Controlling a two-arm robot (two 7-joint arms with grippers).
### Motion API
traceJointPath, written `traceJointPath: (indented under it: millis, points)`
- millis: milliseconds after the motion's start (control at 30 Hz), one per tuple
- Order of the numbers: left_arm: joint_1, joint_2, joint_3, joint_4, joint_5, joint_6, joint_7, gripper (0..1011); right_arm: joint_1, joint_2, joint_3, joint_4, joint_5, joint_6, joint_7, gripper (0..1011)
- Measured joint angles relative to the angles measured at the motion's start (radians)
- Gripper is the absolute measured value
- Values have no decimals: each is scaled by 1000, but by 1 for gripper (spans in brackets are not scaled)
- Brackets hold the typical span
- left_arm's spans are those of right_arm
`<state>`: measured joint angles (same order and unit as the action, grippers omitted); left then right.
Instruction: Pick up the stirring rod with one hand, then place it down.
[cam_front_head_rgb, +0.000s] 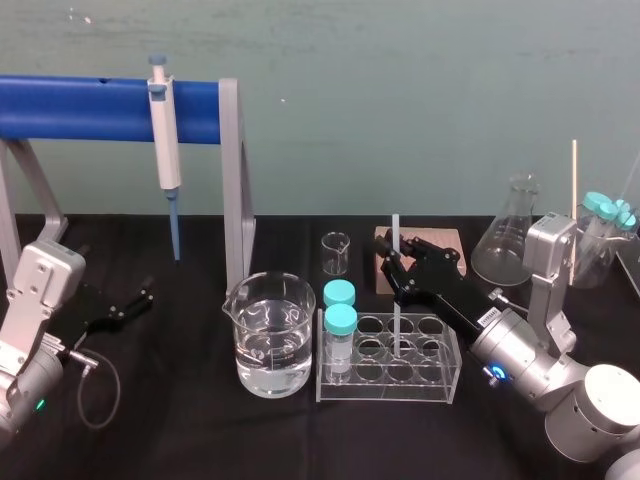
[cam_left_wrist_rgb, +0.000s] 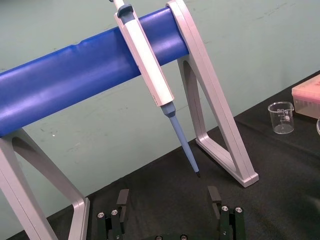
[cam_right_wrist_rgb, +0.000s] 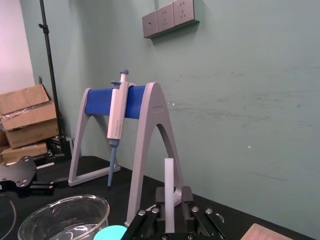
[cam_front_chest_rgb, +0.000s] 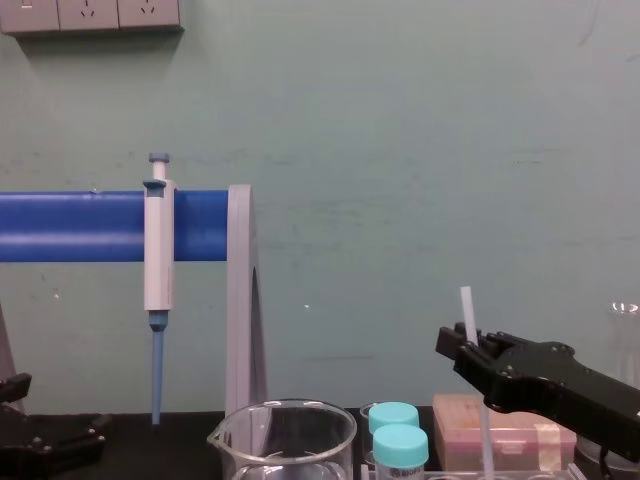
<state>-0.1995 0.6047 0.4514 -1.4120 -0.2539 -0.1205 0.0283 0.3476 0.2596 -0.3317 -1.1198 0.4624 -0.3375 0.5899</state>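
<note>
In the head view the right claw (cam_front_head_rgb: 396, 262) was opening around the stirring rod (cam_front_head_rgb: 396, 228). The rod stood near upright with its lower end in a middle well of the clear tube rack (cam_front_head_rgb: 440, 388), so it was best moved straight along its own axis, lest it lever against the well's rim. In the left wrist view the left claw (cam_left_wrist_rgb: 168, 200) sat parked above the counter (cam_left_wrist_rgb: 280, 200), fingers spread; the right wrist view showed the rod (cam_right_wrist_rgb: 169, 185) centred between the right claw's fingers, and the chest view showed the rod (cam_front_chest_rgb: 466, 310) leaning slightly.
</note>
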Motion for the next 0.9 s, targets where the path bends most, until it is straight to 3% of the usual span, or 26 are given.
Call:
traceJointPath:
  millis: [167, 233, 367, 400, 600, 900]
  points:
    - [0, 0, 0, 0, 0, 0, 0, 1000, 0, 0, 0, 0, 0, 0, 0, 298]
    - [0, 0, 0, 0, 0, 0, 0, 1000, 0, 1, 0, 0, 0, 0, 0, 406]
    - [0, 0, 0, 0, 0, 0, 0, 1000, 0, 1, 0, 0, 0, 0, 0, 498]
    - [0, 0, 0, 0, 0, 0, 0, 1000, 0, 1, 0, 0, 0, 0, 0, 567]
    - [0, 0, 0, 0, 0, 0, 0, 1000, 0, 1, 0, 0, 1, 0, 0, 768]
    - [0, 0, 0, 0, 0, 0, 0, 1000, 0, 1, 0, 0, 1, 0, 0, 986]
